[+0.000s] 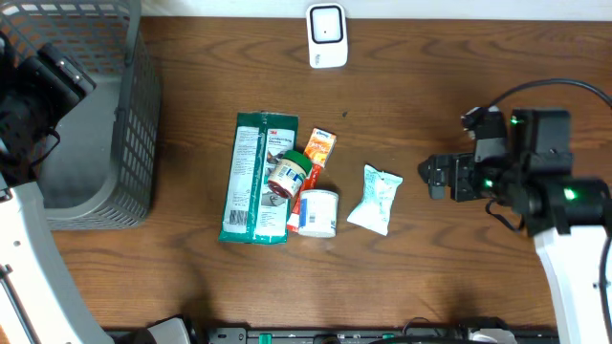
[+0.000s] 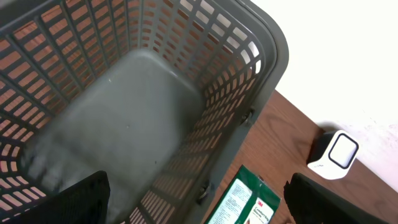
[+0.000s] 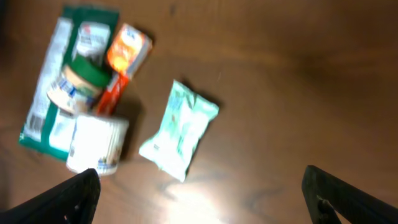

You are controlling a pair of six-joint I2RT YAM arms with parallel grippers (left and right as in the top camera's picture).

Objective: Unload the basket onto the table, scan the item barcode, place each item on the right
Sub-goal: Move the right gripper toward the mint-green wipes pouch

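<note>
None of the items is at the scanner; they all lie in the middle of the wooden table (image 1: 430, 76). A pale green pouch (image 1: 375, 199) lies flat by itself, just to the right of the main cluster. In that cluster, a long green 3M package (image 1: 251, 177) lies lengthwise. A jar with a green lid (image 1: 287, 174) is on its side across the package's right edge. An orange carton (image 1: 319, 148) sits partly under the jar. A white tub (image 1: 317, 212) touches the carton's near end. I cannot make out a barcode in any view, and my right wrist picture is blurred.

The white scanner (image 1: 327, 36) stands at the far edge of the table, well apart from the items. A grey slatted basket (image 1: 134, 105) sits at the left.

My right gripper (image 1: 428, 179) hangs over bare wood to the right of the pouch, not touching it. Its jaws are spread wide with nothing between them. My left gripper (image 2: 205, 202) is over the basket's corner, jaws also spread wide and holding nothing. Its camera shows the basket floor, a corner of the green package and the scanner beyond.
</note>
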